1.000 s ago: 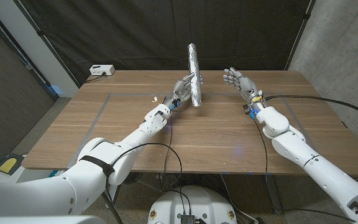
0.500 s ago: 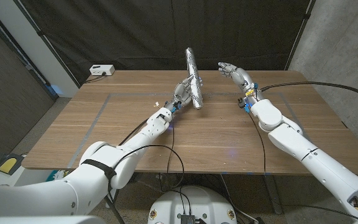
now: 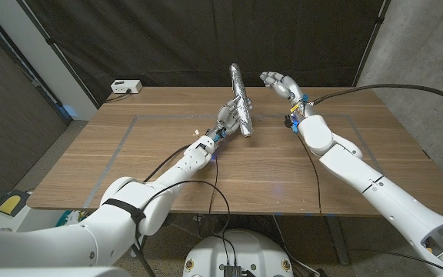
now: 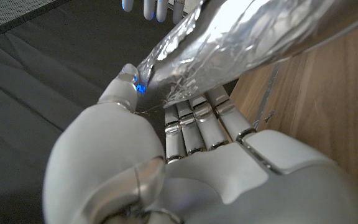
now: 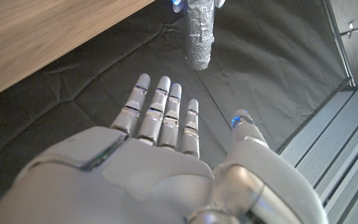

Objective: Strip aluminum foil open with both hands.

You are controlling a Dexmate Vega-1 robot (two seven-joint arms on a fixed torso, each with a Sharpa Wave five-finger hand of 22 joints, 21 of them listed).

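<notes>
one foil roll (image 3: 240, 100), two robot hands, left hand (image 3: 227, 117), right hand (image 3: 278, 82), one white box (image 3: 125, 87), one table (image 3: 160, 165)

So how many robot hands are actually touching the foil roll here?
1. The left hand grips the foil roll near its lower end, holding it up above the table. The right hand is open beside the roll's top, apart from it.

foil roll (image 4: 241, 43) — both ends in view

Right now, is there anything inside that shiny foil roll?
I can't tell. The foil roll is crinkled and wrapped shut all along, so whatever is inside is covered. The left hand grips its lower part; the right hand is open beside it, not touching.
</notes>
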